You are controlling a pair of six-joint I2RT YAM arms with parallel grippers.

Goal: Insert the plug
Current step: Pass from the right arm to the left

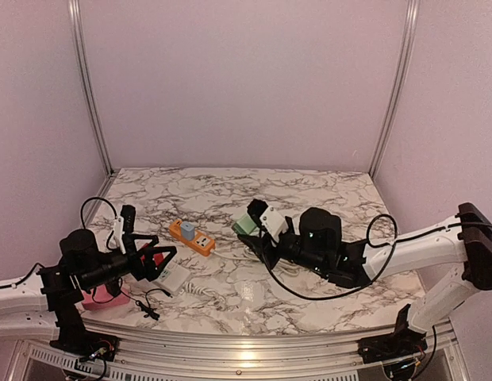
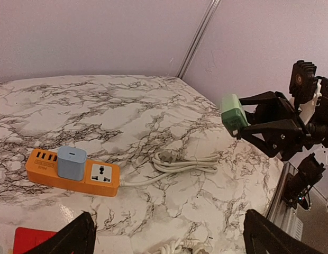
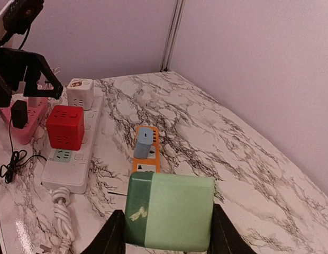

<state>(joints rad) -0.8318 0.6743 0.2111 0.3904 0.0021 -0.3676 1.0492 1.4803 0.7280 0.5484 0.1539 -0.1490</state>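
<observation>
My right gripper (image 3: 169,235) is shut on a green plug block (image 3: 169,211) and holds it above the marble table, a little right of the orange power strip (image 3: 146,159). In the top view the green plug (image 1: 244,225) hangs right of the strip (image 1: 192,236). A blue-grey adapter (image 2: 71,162) sits plugged into the strip (image 2: 103,182), with a free socket (image 2: 101,171) beside it. My left gripper (image 2: 169,238) is open and empty, high over the table to the left of the orange strip. The left wrist view also shows the green plug (image 2: 234,114).
A white power strip (image 3: 74,159) carries a red cube (image 3: 64,127) and a white cube (image 3: 80,93). A pink strip (image 3: 26,119) with a black plug lies at the left. The orange strip's coiled white cable (image 2: 180,161) lies on the marble.
</observation>
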